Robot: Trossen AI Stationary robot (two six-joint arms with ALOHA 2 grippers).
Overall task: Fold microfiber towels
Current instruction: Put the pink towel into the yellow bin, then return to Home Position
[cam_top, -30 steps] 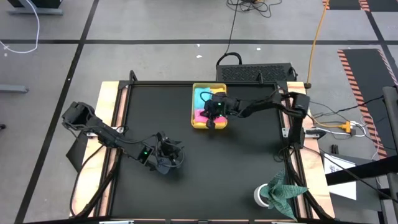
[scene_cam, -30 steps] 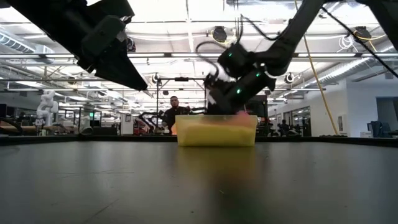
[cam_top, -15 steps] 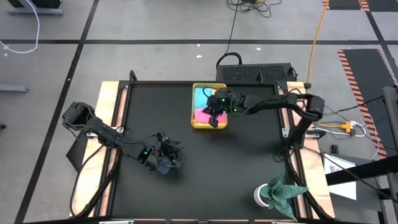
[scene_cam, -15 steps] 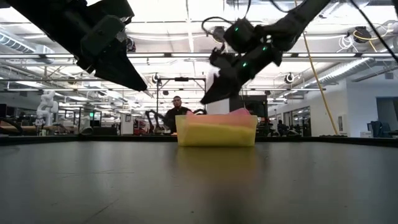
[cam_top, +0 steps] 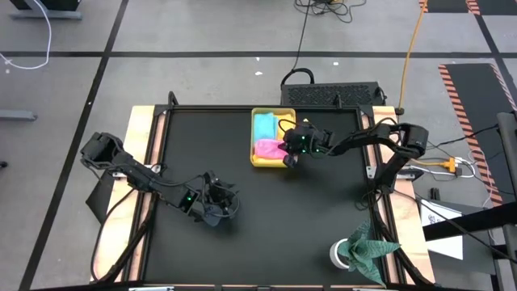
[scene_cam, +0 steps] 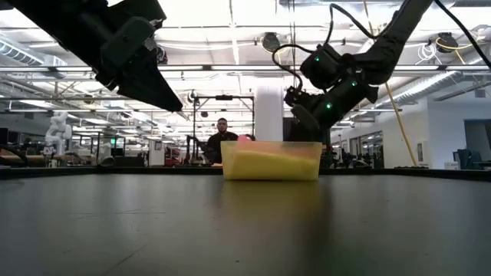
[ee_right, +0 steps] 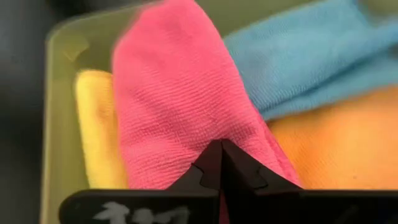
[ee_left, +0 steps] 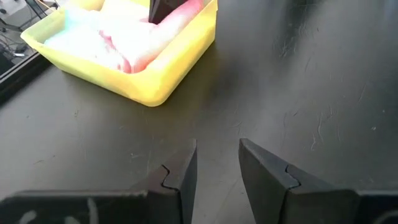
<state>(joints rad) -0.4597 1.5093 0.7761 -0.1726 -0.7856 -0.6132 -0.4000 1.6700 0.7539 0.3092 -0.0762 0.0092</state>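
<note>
Your pink towel (ee_right: pixel 180 106) lies in the yellow tray (cam_top: pixel 257 159) at upper centre of the bench (cam_top: pixel 323 218), pinched by the right gripper (ee_right: pixel 221 163) at the tray's right edge, while the left gripper (ee_left: pixel 216 163) hovers spread and empty at lower left.

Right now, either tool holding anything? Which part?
Right tool is shut on the pink towel, pinching a raised fold of it over the yellow tray. Left tool holds nothing.
</note>
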